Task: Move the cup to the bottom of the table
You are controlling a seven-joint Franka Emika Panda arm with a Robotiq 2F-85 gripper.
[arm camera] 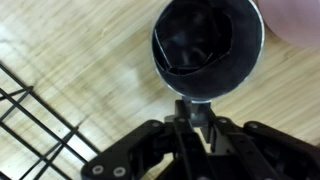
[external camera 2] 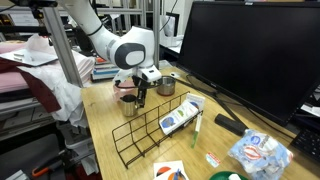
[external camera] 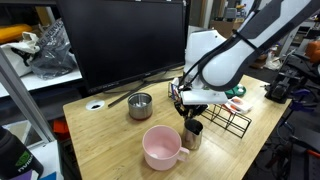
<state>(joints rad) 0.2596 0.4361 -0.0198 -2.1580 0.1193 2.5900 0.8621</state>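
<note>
The small steel cup [external camera: 193, 137] stands upright near the front of the wood-grain table [external camera: 105, 140], right beside the pink mug [external camera: 160, 147]. My gripper [external camera: 192, 118] comes down from above and is shut on the cup's handle. In the wrist view the cup [arm camera: 208, 45] shows its dark inside, and the fingers [arm camera: 194, 115] pinch its handle. In an exterior view the gripper [external camera 2: 141, 92] hides only part of the cup. I cannot tell whether the cup touches the table [external camera 2: 105, 125].
A steel pot [external camera: 140, 104] stands behind the mug; it also shows in an exterior view [external camera 2: 166, 84]. A black wire rack [external camera: 226, 119] [external camera 2: 158, 128] stands close beside the gripper, its wires in the wrist view [arm camera: 30, 120]. A large monitor [external camera: 130, 40] lines the back.
</note>
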